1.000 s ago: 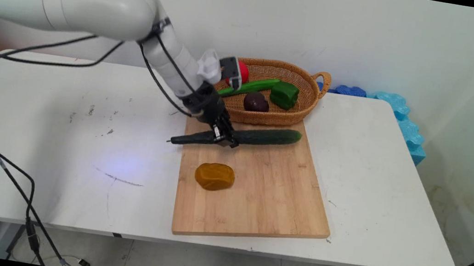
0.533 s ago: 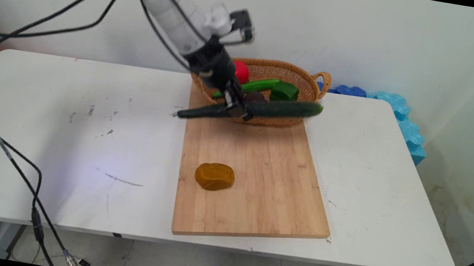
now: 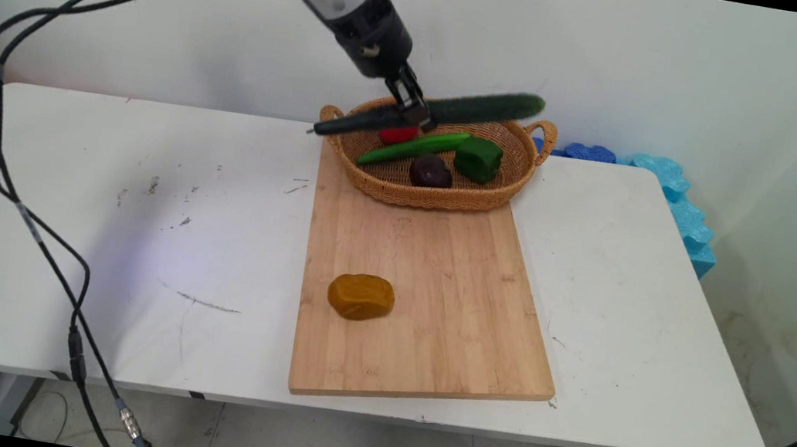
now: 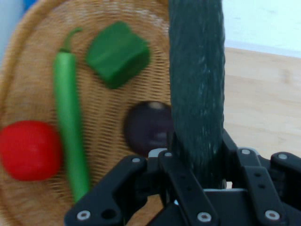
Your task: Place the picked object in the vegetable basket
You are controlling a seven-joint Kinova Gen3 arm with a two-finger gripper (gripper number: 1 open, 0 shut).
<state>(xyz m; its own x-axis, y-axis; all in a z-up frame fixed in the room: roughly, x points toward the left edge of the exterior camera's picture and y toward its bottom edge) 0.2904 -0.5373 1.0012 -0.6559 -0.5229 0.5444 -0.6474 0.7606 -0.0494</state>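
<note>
My gripper (image 3: 414, 113) is shut on a long dark green cucumber (image 3: 461, 108), which hangs level in the air above the wicker basket (image 3: 441, 194). In the hand view the cucumber (image 4: 196, 80) runs up the picture from between the fingers, over the basket (image 4: 28, 84). Inside the basket lie a red tomato (image 4: 28, 149), a long green pepper (image 4: 70, 127), a blocky green pepper (image 4: 117, 52) and a dark purple fruit (image 4: 146, 127). In the main view the tomato (image 3: 397, 134) is half hidden behind the cucumber's dark end.
A wooden cutting board (image 3: 433, 306) lies in front of the basket with a brown potato-like lump (image 3: 360, 296) on its near left part. Blue foam pieces (image 3: 675, 200) sit at the table's far right edge. Black cables (image 3: 31, 226) hang at the left.
The gripper has lifted the cucumber off the cutting board and carried it up and back, from the board's far end to above the basket.
</note>
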